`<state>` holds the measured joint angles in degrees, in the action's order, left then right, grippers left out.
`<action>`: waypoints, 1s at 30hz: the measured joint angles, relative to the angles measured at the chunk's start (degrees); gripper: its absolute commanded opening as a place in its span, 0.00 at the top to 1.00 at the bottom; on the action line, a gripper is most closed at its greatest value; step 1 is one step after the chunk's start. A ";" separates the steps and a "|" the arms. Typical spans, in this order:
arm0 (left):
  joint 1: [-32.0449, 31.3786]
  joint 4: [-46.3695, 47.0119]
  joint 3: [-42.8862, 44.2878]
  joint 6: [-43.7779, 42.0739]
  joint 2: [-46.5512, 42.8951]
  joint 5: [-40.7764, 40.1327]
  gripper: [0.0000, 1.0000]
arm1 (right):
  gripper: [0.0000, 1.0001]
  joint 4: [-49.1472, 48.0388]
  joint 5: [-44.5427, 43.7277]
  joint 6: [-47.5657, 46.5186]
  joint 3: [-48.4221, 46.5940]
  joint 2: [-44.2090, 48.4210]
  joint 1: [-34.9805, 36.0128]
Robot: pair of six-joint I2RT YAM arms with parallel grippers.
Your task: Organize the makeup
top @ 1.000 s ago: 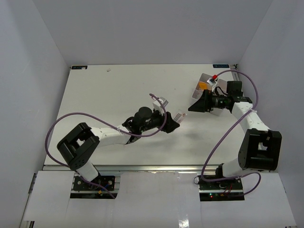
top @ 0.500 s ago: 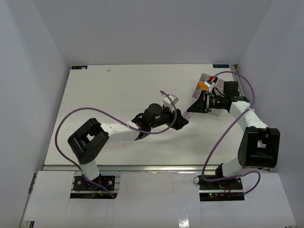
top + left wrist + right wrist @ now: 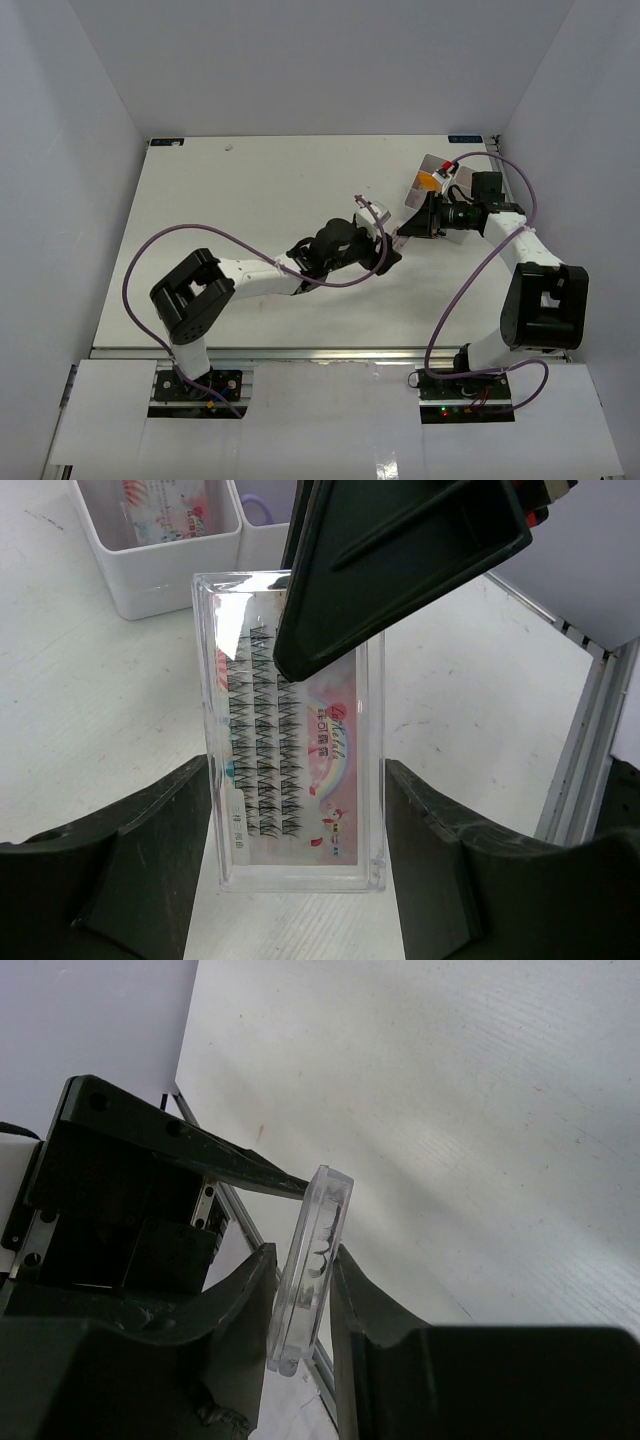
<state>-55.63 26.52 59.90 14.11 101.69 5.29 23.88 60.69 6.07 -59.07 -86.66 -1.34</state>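
Note:
A flat clear packet (image 3: 300,800) of false lashes with a pink card is held upright above the table. My left gripper (image 3: 298,770) is shut on its two long edges. My right gripper (image 3: 303,1252) meets it from the tray side, and its black finger (image 3: 380,570) covers the packet's top. In the right wrist view the packet (image 3: 312,1260) stands edge-on between the two fingers, which lie against both flat faces. From above, both grippers meet at mid-table right (image 3: 392,238). Other makeup lies in the tray.
A white compartment tray (image 3: 432,172) stands at the table's far right, behind my right gripper. One of its compartments (image 3: 160,590) holds another pink-printed packet (image 3: 160,505). The table's metal front edge (image 3: 590,720) runs close on the right of the left wrist view.
My left arm has carried the packet to the right, up to my right gripper. The right jaws have narrowed from wide open onto the packet's faces.

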 measured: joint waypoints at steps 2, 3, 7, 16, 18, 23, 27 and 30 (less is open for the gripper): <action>-0.37 0.04 0.32 -1.31 0.62 -0.89 0.56 | 0.88 -0.01 -0.20 -0.09 0.00 -0.12 -0.12; -0.50 0.08 0.51 -1.84 0.91 -1.25 0.51 | 0.89 -0.02 -0.31 -0.17 0.00 -0.15 -0.16; -0.85 0.20 0.87 -3.70 1.49 -2.28 0.31 | 0.91 -0.05 -0.56 -0.42 0.00 -0.33 -0.28; -1.67 0.43 0.98 -7.21 1.75 -3.38 0.12 | 0.92 1.02 0.55 -1.68 -0.05 -0.34 -0.51; -1.91 0.43 0.98 -7.77 1.75 -3.38 0.11 | 0.92 1.79 0.91 -2.24 -0.08 -0.34 -0.51; -2.35 0.23 0.24 -8.62 0.77 -3.38 0.07 | 0.92 4.40 0.98 -4.61 -1.83 -0.89 -0.66; -2.39 -0.47 -1.70 -9.06 -3.01 -3.56 0.02 | 0.92 8.32 0.60 -8.89 -6.35 -2.23 -1.17; -2.42 -1.85 -3.12 -9.56 -7.69 -3.83 0.02 | 0.92 12.51 -1.05 -13.86 -11.28 -3.57 -1.73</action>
<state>-58.04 24.68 56.78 4.55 94.00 1.45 36.39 59.64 -7.79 -70.35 -90.23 -3.07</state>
